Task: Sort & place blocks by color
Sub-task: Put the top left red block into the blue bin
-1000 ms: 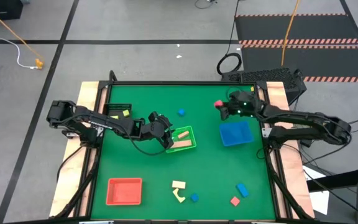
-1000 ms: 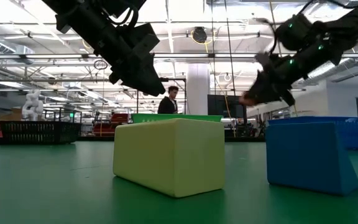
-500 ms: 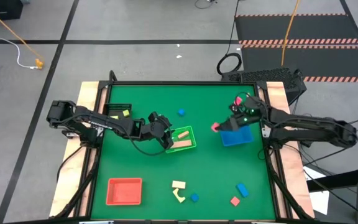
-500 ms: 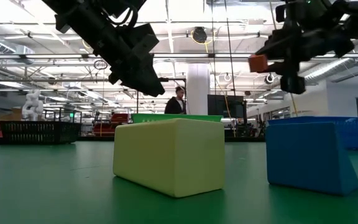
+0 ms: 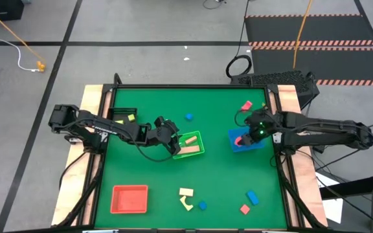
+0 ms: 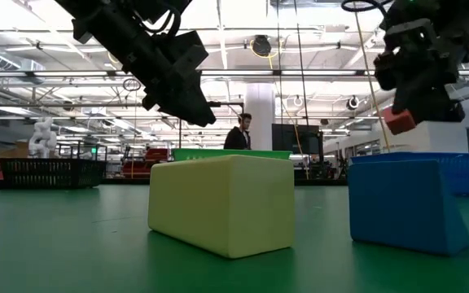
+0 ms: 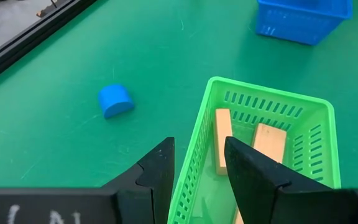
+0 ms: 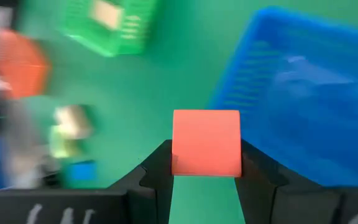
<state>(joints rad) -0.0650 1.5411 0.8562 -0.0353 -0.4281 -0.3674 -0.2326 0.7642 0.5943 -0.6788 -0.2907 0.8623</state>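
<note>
Red cube in transit, held by the right gripper at the blue tray's edge.

We carry the red cube (image 8: 206,143) pinched between the right gripper (image 5: 241,138) fingers, above the near-left rim of the blue tray (image 5: 254,143); it belongs in the blue tray, so we judge a short move inward past the rim is called for, with release only over that tray. The left gripper (image 7: 197,167) hangs over the green tray (image 7: 319,134) rim, its fingers slightly spread and holding nothing; two cream bars (image 7: 222,138) lie inside that tray. Clear of the direct path stand the green tray and left arm; cream pieces (image 5: 186,197) and a small blue block (image 5: 202,206) lie towards the table's front.
</note>
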